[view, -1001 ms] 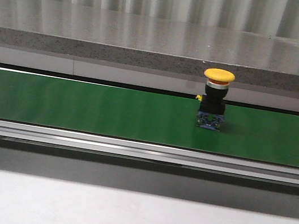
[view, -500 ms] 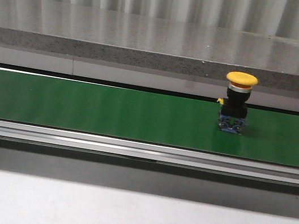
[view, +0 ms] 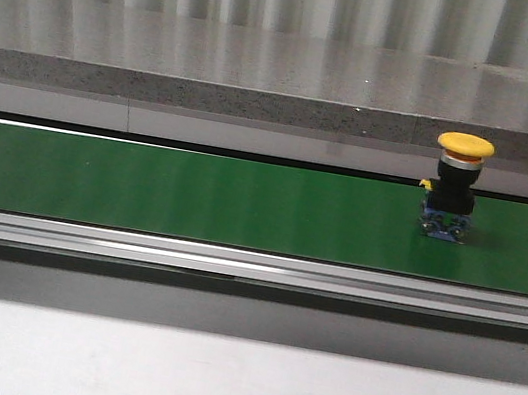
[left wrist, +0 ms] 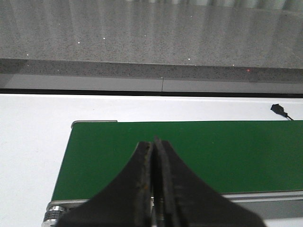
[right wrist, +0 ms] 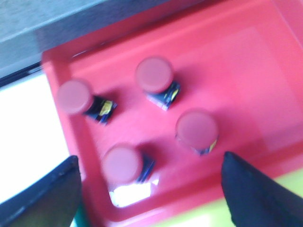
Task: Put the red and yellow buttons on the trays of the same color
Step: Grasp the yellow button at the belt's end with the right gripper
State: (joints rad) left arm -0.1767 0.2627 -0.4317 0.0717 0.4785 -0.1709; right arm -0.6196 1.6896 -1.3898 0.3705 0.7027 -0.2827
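A yellow button (view: 457,186) with a black body stands upright on the green conveyor belt (view: 193,196), near its right end in the front view. Neither gripper shows in that view. In the left wrist view my left gripper (left wrist: 155,144) is shut with nothing in it, above the belt's end (left wrist: 189,156). In the right wrist view my right gripper (right wrist: 150,189) is open and empty, high over the red tray (right wrist: 246,61). Several red buttons (right wrist: 154,75) stand in that tray. A strip of the yellow tray (right wrist: 199,218) shows beside the red one.
A grey stone ledge (view: 264,76) runs behind the belt, and a metal rail (view: 233,263) runs along its front. A small black sensor (left wrist: 279,109) sits on the white table (left wrist: 33,142) beside the belt.
The yellow button has travelled to the right along the belt, from about the middle right to near the right end.
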